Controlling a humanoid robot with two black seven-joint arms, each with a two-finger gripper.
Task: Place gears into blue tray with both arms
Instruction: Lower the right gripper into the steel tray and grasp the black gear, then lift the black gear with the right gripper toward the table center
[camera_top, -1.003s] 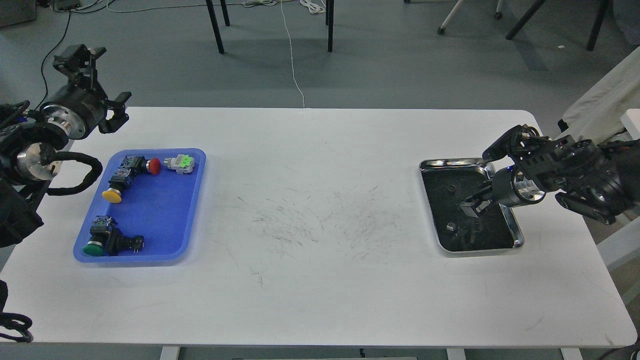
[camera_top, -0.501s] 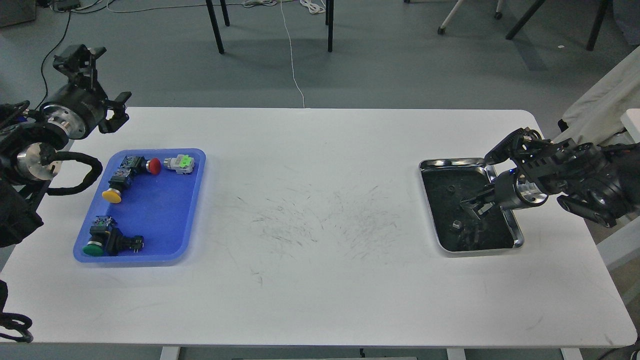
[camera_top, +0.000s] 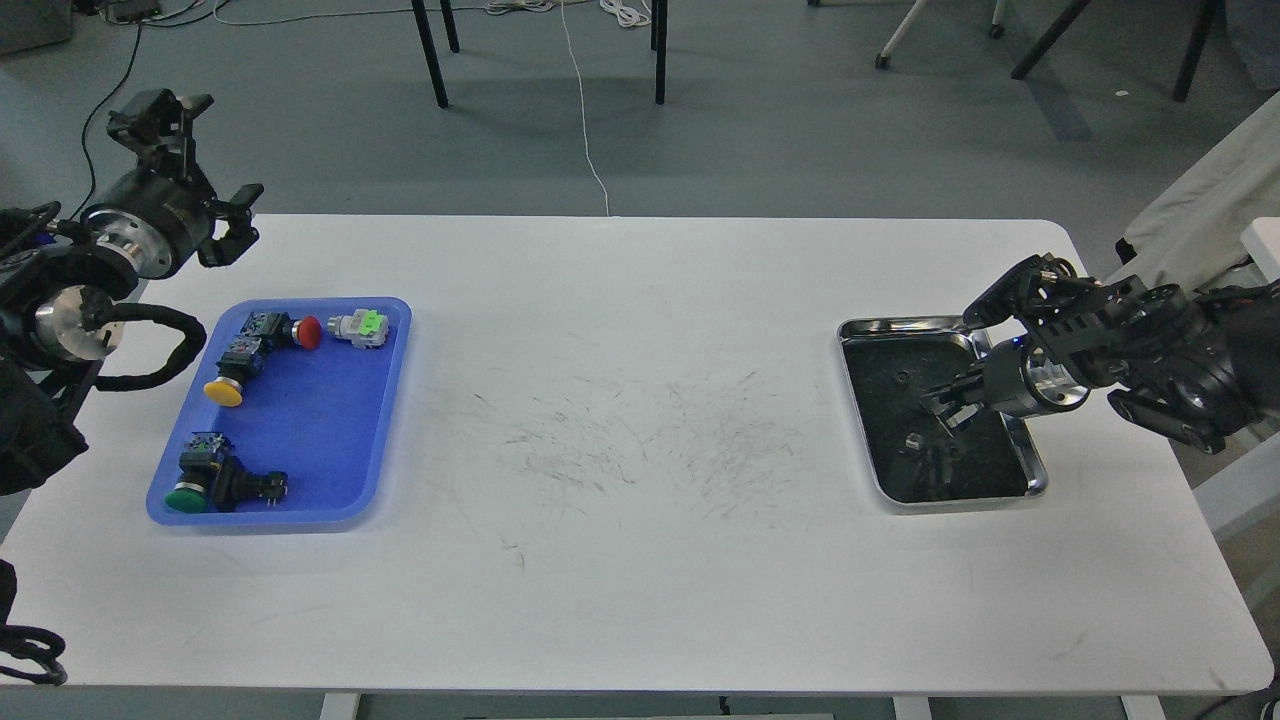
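The blue tray (camera_top: 300, 440) lies at the table's left and holds push-button switches. One gear (camera_top: 903, 378), a tiny dark ring, lies in the steel tray (camera_top: 1036, 470) at the right. A small, paler spot shows lower in that tray, too small to make out what it is. My right gripper (camera_top: 945, 405) hovers over the steel tray's middle, right of the gear. Its fingers are small and dark, so the gap between them does not show. My left gripper (camera_top: 205, 160) is raised beyond the table's far left corner with its claws spread open and nothing in them.
Switches with red (camera_top: 308, 332), yellow (camera_top: 224, 392) and green (camera_top: 188, 496) caps and a grey-green one (camera_top: 362, 327) lie in the blue tray. The white table (camera_top: 640, 450) runs between the trays. Chair legs and cables are on the floor behind.
My right gripper came down a little inside the steel tray. The pale spot below it has shifted slightly. The left arm has not moved.
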